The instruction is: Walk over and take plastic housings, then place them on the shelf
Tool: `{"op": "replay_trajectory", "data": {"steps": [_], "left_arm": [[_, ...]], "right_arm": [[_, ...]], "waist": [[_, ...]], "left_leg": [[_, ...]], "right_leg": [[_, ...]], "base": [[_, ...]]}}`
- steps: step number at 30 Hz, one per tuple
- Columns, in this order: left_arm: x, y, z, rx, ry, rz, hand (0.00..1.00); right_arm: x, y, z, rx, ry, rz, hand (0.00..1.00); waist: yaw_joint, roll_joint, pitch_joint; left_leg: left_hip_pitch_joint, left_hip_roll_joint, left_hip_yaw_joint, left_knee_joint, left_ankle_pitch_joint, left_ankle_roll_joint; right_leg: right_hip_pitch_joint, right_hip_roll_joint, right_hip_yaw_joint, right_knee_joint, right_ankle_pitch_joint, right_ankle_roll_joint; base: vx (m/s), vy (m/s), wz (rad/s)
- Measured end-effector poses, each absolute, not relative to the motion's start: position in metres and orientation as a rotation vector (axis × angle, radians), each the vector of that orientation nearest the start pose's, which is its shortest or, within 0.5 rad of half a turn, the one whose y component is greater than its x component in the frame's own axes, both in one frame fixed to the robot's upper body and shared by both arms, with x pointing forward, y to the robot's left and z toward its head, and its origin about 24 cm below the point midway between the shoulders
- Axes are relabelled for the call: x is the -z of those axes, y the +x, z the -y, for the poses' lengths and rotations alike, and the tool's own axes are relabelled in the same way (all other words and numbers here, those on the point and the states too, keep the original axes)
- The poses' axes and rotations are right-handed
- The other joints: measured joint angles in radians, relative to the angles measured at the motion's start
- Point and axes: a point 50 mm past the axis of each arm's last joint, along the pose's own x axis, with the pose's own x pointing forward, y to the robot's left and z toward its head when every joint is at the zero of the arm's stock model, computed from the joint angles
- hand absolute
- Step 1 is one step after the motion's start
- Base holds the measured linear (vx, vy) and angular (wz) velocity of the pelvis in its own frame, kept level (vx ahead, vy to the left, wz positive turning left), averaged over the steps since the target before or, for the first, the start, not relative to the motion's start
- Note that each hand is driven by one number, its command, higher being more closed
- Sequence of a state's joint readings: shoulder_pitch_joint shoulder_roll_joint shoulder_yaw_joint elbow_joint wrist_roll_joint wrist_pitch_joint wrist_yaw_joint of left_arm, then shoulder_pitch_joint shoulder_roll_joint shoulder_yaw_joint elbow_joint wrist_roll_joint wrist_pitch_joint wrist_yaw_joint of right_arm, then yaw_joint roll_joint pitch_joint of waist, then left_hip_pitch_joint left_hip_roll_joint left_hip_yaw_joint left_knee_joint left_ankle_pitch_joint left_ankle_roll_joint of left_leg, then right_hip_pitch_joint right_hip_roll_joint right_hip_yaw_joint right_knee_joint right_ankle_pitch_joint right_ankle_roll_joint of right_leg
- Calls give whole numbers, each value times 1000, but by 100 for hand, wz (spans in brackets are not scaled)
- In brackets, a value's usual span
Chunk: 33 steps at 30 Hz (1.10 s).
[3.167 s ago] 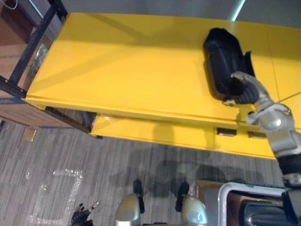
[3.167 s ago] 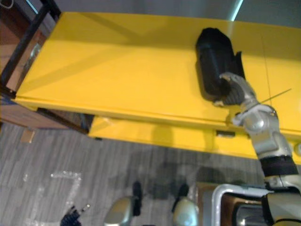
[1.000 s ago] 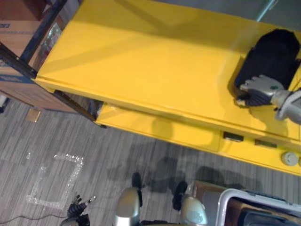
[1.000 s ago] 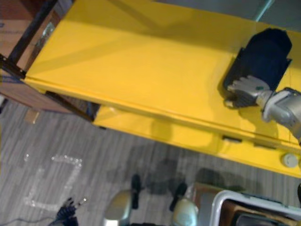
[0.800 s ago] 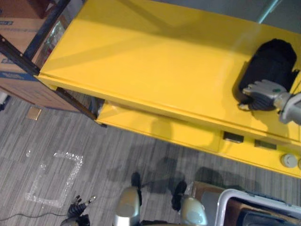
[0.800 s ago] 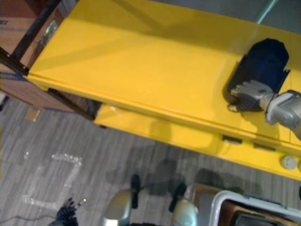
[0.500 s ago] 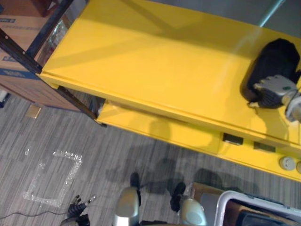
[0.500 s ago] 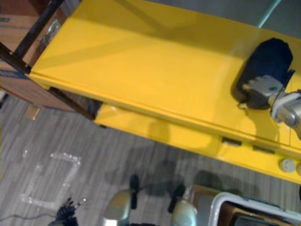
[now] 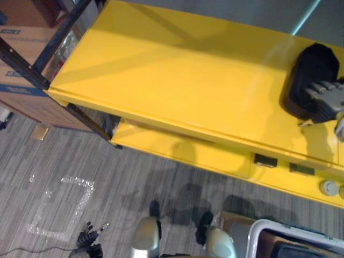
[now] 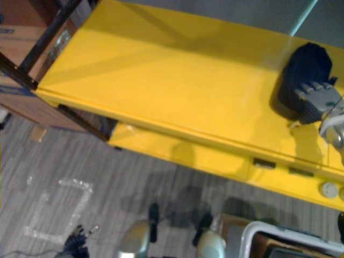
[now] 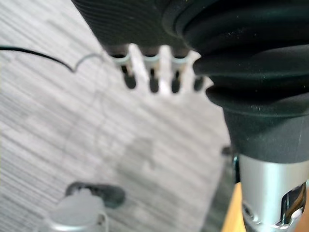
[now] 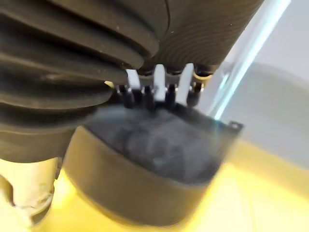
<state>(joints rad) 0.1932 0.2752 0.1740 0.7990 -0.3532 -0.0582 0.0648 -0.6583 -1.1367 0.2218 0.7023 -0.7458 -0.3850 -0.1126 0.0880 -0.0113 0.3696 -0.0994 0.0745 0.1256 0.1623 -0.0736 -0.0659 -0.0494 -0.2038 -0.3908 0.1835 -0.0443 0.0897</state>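
A black plastic housing (image 9: 309,67) lies on the yellow shelf top (image 9: 177,80) near its right end. My right hand (image 9: 327,99) sits on the housing's near end with its fingers spread open over it. In the right wrist view the fingers (image 12: 157,89) reach down onto the dark housing (image 12: 159,145), their tips hidden against it. My left hand (image 9: 90,243) hangs low over the grey floor at the lower left, fingers (image 11: 154,72) relaxed and holding nothing.
Cardboard boxes (image 9: 21,80) sit in a dark metal rack left of the yellow top. A lower yellow ledge (image 9: 215,156) with slots and round knobs runs along the front. A white-rimmed bin (image 9: 290,239) stands at the lower right. Tape marks (image 9: 59,207) lie on the floor.
The camera has shifted, so the whole scene sits differently. On the yellow top the housing has turned, its far end swinging to the right, with my right hand staying on its near end.
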Motion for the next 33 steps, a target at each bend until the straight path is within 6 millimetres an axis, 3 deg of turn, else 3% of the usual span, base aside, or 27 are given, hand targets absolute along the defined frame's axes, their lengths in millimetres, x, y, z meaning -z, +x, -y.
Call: {"op": "replay_trajectory", "data": {"steps": [5,10,12,17,22,25,28,33], "left_arm": [[125,86,-284,-545,-89,-879,0],[129,75,-284,-559,-90,-913,0],[130,74,-283,-560,-92,-919,0],[138,70,-264,-560,-142,-948,0],[144,71,-245,-546,-184,-960,0],[148,70,-236,-519,-177,-985,0],[149,71,-229,-498,-174,-996,0],[152,70,-221,-487,-189,-1014,0]], "right_arm": [[-230,302,321,46,-1568,411,0],[-234,285,330,207,-950,534,0],[-226,279,333,237,-860,534,0],[-190,281,301,185,-508,537,0],[-138,292,264,68,-191,376,0],[-118,297,233,-30,-125,307,0],[-110,300,207,-92,-57,295,0],[-107,303,176,-150,-3,282,0]], "waist": [[-23,-13,-36],[-53,-38,-60],[-66,-40,-62],[-88,-33,-73],[-86,6,-81],[-79,29,-83],[-69,49,-79],[-58,59,-75]], "left_leg": [[16,3,24,-20,2,-3],[33,3,46,-32,1,-2],[44,2,47,-34,1,-2],[65,8,72,-36,0,-2],[67,8,77,-35,0,-1],[68,9,77,-35,0,-1],[73,7,76,-40,1,-1],[83,3,72,-51,4,0]], "right_leg": [[2,6,16,-16,8,2],[5,8,40,-22,12,4],[16,8,41,-24,12,5],[19,14,65,-24,15,7],[19,14,74,-23,19,8],[20,14,76,-21,19,8],[23,13,75,-20,19,8],[31,9,68,-21,17,8]], "base": [[7,-3,-11],[-12,7,-13],[-10,1,-3],[-26,-4,-14],[-41,-2,-6],[-10,-2,-1],[0,0,0],[7,0,3]]}}
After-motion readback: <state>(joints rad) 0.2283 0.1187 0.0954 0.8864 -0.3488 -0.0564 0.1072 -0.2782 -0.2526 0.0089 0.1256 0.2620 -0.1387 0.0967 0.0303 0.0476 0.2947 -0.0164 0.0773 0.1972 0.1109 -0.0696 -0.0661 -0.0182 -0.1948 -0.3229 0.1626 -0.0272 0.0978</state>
